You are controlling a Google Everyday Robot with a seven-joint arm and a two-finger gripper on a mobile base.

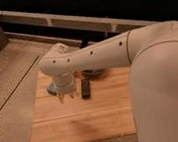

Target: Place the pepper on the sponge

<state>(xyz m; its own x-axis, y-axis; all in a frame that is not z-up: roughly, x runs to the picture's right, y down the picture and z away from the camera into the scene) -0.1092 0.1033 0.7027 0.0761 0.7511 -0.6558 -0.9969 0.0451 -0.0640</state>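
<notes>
My white arm reaches from the right across the small wooden table. At its end, the gripper points down over the table's left half. A bluish edge shows just left of and under the gripper, which looks like the sponge; most of it is covered by the wrist. The pepper is hidden from view. A black rectangular bar lies on the wood right beside the gripper.
A dark round dish-like object sits behind the black bar, partly under my arm. The table stands on speckled floor, with a dark wall and a pale rail behind it. My arm covers the table's right side.
</notes>
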